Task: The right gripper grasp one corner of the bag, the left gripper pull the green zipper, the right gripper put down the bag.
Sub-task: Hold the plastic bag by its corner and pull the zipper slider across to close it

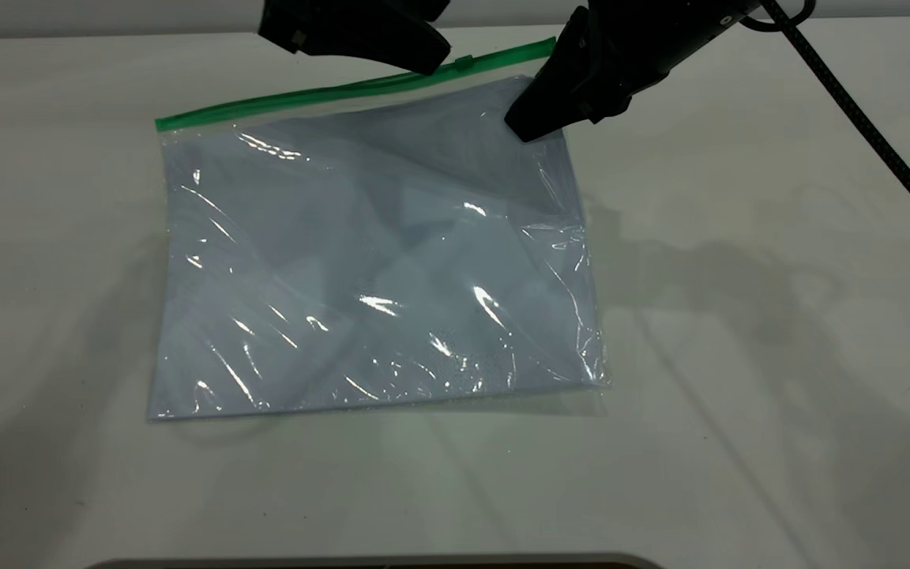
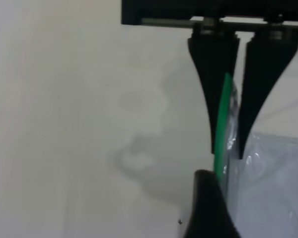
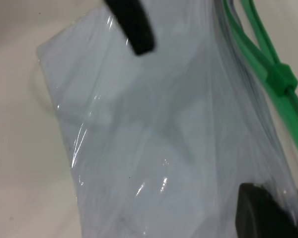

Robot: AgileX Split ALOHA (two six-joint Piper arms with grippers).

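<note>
The bag (image 1: 376, 269), a clear pouch, lies on the white table. The green zipper (image 1: 305, 95) runs along its far edge, with the slider tab (image 1: 464, 62) near the right end. My right gripper (image 1: 530, 126) is shut on the bag's far right corner and lifts it slightly. In the left wrist view its fingers (image 2: 258, 99) clamp the green strip (image 2: 221, 129). My left gripper (image 1: 433, 59) hovers open at the zipper, just left of the slider. One of its fingers (image 2: 206, 208) is beside the strip, the other (image 3: 139, 34) over the bag. The slider (image 3: 283, 79) is free.
The right arm's braided cable (image 1: 858, 111) trails across the table's far right. The bare white table (image 1: 739, 395) surrounds the bag. A dark edge (image 1: 376, 563) lines the near side.
</note>
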